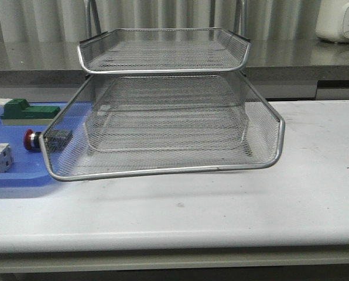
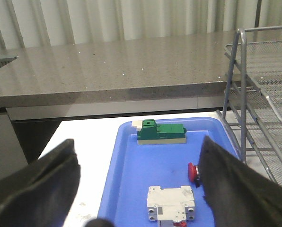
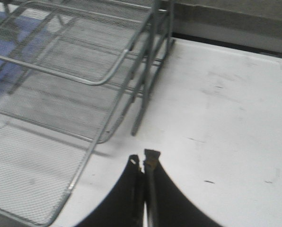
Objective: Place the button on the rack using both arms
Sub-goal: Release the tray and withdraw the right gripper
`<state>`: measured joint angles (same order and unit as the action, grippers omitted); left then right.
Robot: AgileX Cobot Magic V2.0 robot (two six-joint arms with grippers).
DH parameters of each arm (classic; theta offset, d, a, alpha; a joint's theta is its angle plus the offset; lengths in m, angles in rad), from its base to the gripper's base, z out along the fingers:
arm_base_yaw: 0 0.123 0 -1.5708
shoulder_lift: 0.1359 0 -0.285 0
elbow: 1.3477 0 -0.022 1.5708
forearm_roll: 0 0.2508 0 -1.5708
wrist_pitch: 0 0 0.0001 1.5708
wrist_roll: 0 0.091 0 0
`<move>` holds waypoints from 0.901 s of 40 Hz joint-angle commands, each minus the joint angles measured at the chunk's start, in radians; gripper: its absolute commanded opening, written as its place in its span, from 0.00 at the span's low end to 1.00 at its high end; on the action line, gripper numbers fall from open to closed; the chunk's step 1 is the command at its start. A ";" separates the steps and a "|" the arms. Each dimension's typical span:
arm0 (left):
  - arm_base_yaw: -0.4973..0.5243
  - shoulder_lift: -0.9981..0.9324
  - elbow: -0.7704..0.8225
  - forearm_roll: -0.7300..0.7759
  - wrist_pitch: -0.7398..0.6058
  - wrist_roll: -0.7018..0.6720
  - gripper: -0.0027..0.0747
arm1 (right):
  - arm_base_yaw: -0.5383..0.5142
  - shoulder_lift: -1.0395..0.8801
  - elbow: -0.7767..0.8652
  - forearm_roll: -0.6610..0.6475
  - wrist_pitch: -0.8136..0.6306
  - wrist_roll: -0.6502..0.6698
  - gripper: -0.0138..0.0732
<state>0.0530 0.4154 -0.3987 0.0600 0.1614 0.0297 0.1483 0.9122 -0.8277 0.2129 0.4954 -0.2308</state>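
The button [image 1: 31, 139] lies on its side on the blue tray [image 1: 10, 181], its red head pointing left and its dark body behind the mesh of the rack [image 1: 163, 126]. The silver wire rack fills the table's middle, its lower tier slid forward. In the left wrist view my left gripper [image 2: 137, 144] hangs open above the tray. The button's red head [image 2: 192, 171] peeks out beside the right finger [image 2: 235, 184], which hides the body. My right gripper [image 3: 145, 158] is shut with nothing in it, over the white table just off the rack's corner [image 3: 60, 71]. Neither arm shows in the front view.
A green-and-white block [image 2: 161, 133] sits at the tray's far end and a white block [image 2: 171, 202] at its near end. A grey counter [image 1: 291, 58] runs behind the table, with a white appliance [image 1: 338, 20] at its right. White tabletop [image 1: 315, 152] lies right of the rack.
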 commanded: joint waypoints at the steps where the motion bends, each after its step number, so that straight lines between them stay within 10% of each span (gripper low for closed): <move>1: 0.001 0.012 -0.034 -0.004 -0.078 -0.003 0.67 | -0.002 -0.095 0.028 -0.145 -0.118 0.115 0.09; 20: 0.001 0.012 -0.034 -0.004 -0.078 -0.003 0.67 | -0.002 -0.608 0.412 -0.118 -0.218 0.116 0.09; 36: 0.001 0.012 -0.034 -0.004 -0.078 -0.003 0.67 | -0.002 -0.664 0.431 -0.103 -0.221 0.116 0.09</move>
<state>0.0530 0.4154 -0.3987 0.0600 0.1614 0.0297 0.1483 0.2391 -0.3704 0.1036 0.3596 -0.1160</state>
